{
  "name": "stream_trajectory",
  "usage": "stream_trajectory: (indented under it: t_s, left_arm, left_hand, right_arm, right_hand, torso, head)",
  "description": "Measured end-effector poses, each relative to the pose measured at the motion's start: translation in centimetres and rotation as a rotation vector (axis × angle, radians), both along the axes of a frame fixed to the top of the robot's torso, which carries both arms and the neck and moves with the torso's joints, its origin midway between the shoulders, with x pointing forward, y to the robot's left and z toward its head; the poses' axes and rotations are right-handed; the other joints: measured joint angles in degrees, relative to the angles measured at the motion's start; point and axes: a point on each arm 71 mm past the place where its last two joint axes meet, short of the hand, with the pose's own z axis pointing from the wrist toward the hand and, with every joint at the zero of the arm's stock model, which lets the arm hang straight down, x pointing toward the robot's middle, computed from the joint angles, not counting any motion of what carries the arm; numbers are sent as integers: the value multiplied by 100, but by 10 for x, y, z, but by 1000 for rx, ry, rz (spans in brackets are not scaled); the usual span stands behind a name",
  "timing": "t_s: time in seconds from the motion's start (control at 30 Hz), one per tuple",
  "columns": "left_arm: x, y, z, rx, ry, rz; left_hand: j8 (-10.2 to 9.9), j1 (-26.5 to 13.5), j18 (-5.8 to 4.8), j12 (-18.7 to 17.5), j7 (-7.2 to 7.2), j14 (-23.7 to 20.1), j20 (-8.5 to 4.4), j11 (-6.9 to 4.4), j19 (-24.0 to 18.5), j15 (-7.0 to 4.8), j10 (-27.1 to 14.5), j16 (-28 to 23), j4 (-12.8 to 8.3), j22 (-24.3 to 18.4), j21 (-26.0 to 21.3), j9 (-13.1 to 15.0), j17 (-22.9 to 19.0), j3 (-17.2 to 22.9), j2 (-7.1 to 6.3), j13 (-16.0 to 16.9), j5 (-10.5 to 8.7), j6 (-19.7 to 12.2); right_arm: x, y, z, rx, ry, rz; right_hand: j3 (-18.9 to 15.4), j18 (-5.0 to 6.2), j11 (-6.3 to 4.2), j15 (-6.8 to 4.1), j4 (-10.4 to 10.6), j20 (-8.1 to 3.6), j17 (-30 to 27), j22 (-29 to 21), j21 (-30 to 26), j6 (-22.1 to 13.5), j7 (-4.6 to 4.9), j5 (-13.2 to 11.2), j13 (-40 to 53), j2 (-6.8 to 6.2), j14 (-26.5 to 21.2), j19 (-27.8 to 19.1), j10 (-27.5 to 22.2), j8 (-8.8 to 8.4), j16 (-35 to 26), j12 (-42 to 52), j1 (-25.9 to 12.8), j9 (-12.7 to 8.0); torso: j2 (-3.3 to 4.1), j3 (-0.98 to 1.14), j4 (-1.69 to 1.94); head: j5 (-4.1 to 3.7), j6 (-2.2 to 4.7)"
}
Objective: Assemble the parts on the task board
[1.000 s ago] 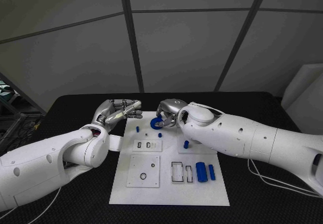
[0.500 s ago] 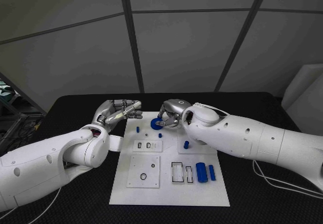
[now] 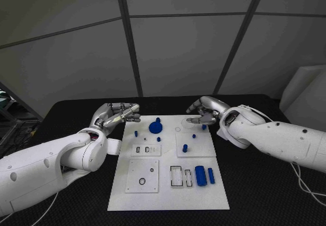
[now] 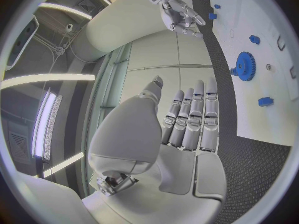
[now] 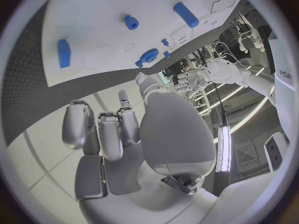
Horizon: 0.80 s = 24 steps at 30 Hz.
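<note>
Okay, near edge of the board [image 3: 170, 197] has a thick blue cylinder [image 3: 200, 175] and a thin rod [image 3: 211, 176] lying beside empty slots, mid-board small pegs [image 3: 184, 148] stand upright, and at the far end the blue gear [image 3: 155, 126] sits on the board, apart from both hands. Left hand [image 3: 117, 114] hovers off the far-left corner, fingers close together and lightly curled, holding nothing; right hand [image 3: 206, 113] hangs over the far-right part, fingers loosely curled, empty. Risk, I'd judge: the gear may not be fully seated, and a right-hand reach could knock the pegs.
</note>
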Motion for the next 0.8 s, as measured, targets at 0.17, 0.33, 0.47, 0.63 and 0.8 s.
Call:
stream_trajectory:
  t_s: [0.17,0.33,0.47,0.63,0.8]
  left_arm:
    - [1,0,-1,0,0,1]
    - [2,0,-1,0,1,0]
    - [2,0,-2,0,2,0]
    - [3,0,-2,1,3,2]
    - [3,0,-3,1,4,2]
  left_hand:
    - [0,0,0,0,0,0,0,0,0,0,0,0,0,5,0,0,5,0,0,0,0,0]
    - [0,0,0,0,0,0,0,0,0,0,0,0,0,5,0,0,5,0,0,0,0,0]
    - [0,0,0,0,0,0,0,0,0,0,0,0,0,5,0,0,5,0,0,0,0,0]
    - [0,0,0,0,0,0,0,0,0,0,0,0,0,5,0,0,4,0,0,0,0,0]
    - [0,0,0,0,0,0,0,0,0,0,0,0,0,4,0,0,4,0,0,0,0,0]
  right_arm:
    - [-1,-39,0,62,29,-44]
    - [2,-56,-1,92,43,-65]
    - [4,-64,-9,103,63,-77]
    - [4,-68,-20,107,91,-82]
    - [4,-69,-28,103,112,-79]
  right_hand:
    - [-77,0,-24,0,-109,-14,0,-122,-76,0,0,0,0,-41,0,-56,-42,0,-56,-54,106,0]
    - [-120,1,-12,-21,-153,-35,0,-157,-76,0,0,0,0,-72,21,-76,-69,0,-56,-93,136,-8]
    - [-148,0,-12,-21,-180,-14,-1,-179,-99,0,0,0,0,-48,21,-97,-69,-38,-56,-116,160,-16]
    - [-178,0,9,-21,-211,-14,-1,-191,-99,-60,4,0,0,-47,21,-97,-90,-60,-86,-124,204,-21]
    - [-230,1,9,-21,-228,-14,-1,-200,-124,-101,5,0,0,-52,21,-97,-90,-61,-85,-139,258,-21]
  torso:
    - [-5,20,-37]
    - [-3,31,-40]
    - [0,28,-37]
    - [2,16,-29]
    - [3,10,-26]
  head:
    - [-54,21]
    - [-106,29]
    - [-131,13]
    - [-139,-13]
    - [-140,-40]
